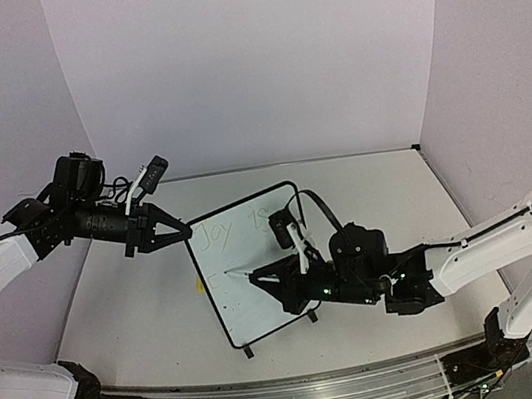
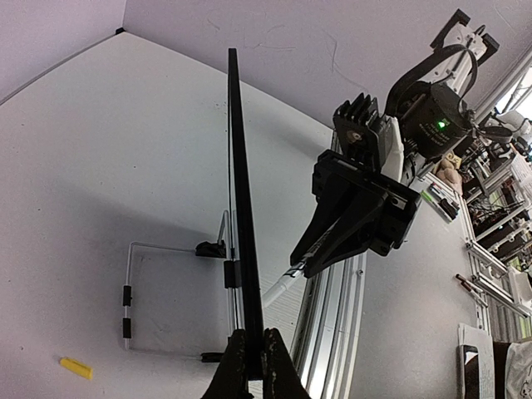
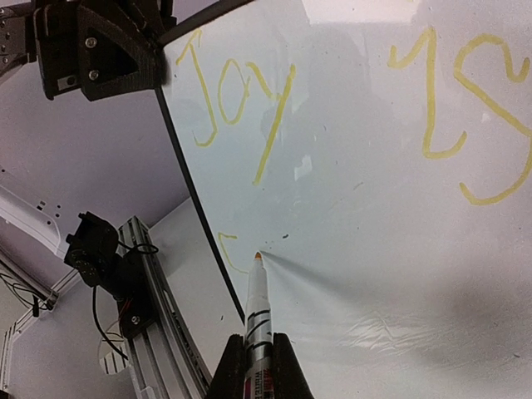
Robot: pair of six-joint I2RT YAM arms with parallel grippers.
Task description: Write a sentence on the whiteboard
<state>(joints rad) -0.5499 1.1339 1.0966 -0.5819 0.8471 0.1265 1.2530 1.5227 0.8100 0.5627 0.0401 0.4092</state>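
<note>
Now mid-writing: whiteboard upright on table, left gripper jaws clenched on its edge. Right gripper jaws grasp marker, tip starting line two of the sentence. Next likely: steady light strokes rightward.

whiteboard upright mid-table, open tabletop behind

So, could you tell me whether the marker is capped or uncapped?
Uncapped: the marker shows its bare orange tip against the whiteboard.
</note>
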